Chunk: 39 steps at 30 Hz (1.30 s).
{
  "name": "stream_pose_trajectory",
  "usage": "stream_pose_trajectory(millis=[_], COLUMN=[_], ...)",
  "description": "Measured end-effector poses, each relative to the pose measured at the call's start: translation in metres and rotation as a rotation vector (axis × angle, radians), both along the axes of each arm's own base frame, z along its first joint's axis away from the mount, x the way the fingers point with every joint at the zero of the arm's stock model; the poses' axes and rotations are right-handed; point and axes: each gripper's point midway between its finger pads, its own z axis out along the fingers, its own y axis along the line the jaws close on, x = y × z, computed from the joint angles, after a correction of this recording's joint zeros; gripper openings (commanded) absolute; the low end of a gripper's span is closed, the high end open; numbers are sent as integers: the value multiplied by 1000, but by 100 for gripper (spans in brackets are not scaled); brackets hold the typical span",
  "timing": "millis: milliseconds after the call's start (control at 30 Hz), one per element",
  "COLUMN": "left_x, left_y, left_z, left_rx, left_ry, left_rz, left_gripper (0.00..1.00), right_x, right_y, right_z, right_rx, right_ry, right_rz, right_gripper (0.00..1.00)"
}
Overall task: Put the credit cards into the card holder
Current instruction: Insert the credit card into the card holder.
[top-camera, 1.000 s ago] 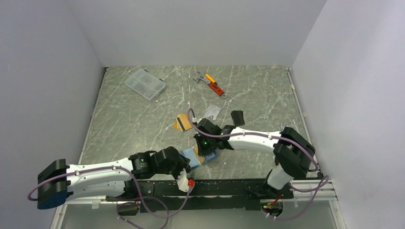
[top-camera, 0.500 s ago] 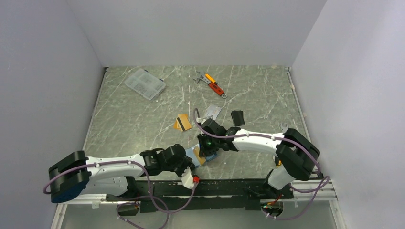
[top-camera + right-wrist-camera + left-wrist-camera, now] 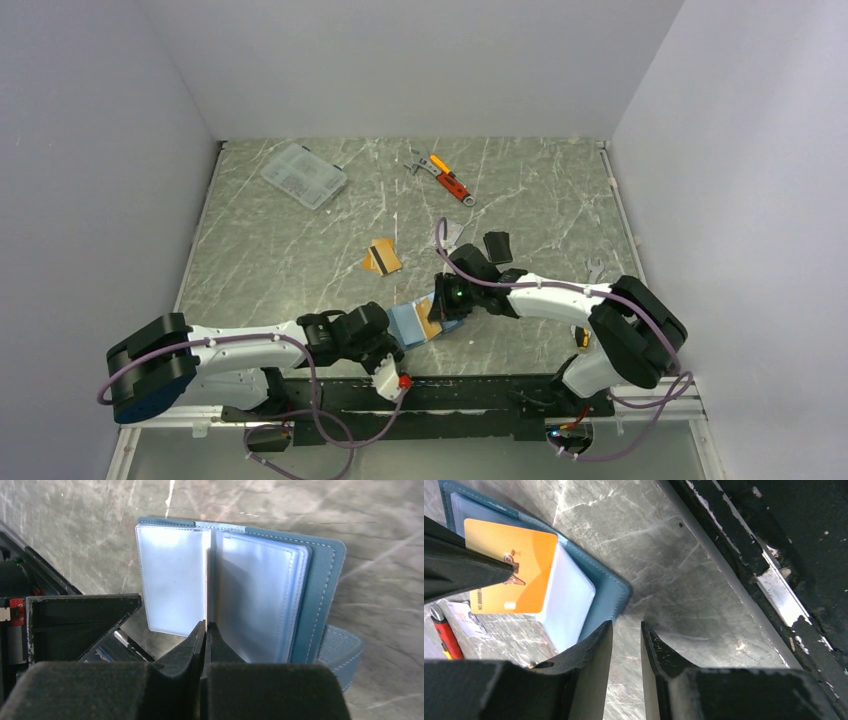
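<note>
Right gripper (image 3: 205, 625), jaws pinching an orange credit card (image 3: 531, 575), hovers over the open teal card holder (image 3: 322, 580); left gripper (image 3: 625, 630), jaws slightly apart, at its 8 o'clock.

The right gripper (image 3: 205, 628), pinching an orange-gold plastic card (image 3: 506, 570), is still over the open teal-blue folding card holder (image 3: 404, 322) and its pale-blue sleeves (image 3: 172, 580). The left arm (image 3: 240, 348) has swung its rear link nearer the holder.
</note>
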Motion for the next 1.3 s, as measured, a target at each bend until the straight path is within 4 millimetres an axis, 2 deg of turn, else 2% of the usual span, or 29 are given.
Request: stream_pose_trajectory(millis=[100, 333, 467, 567, 667, 800, 900, 1000, 1100, 1300], left_x=[-2, -2, 2, 7, 13, 22, 31, 36, 34, 33], left_y=[1, -1, 2, 0, -7, -13, -18, -24, -21, -18], left_z=[-1, -1, 3, 20, 48, 62, 58, 44, 26, 13], left_rx=[8, 4, -6, -66, -168, -225, -207, -159, -102, -55], left_ry=[-3, -19, -7, -20, -60, -71, -50, -20, 6, 10], left_rz=[-23, -46, -1, 33, 48, 69, 100, 110, 104, 78], left_gripper=[34, 31, 30, 30, 31, 32, 33, 33, 33, 33], right_x=[4, 0, -1, -1, -2, -2, -2, -2, -2, -4], right_y=[-7, -2, -1, -1, -2, -2, -2, -2, -2, -2], right_z=[-1, 1, 1, 1, 1, 0, 0, 0, 0, 0], right_rx=[22, 85, 91, 88, 87, 87, 87, 86, 84, 84], right_ry=[-3, 2, 3, 4, 3, 1, 1, 0, -2, 3], right_rz=[-40, -33, -27, -25, -24, -21, -21, -19, -16, -4], right_gripper=[0, 0, 0, 0, 0, 0, 0, 0, 0, 0])
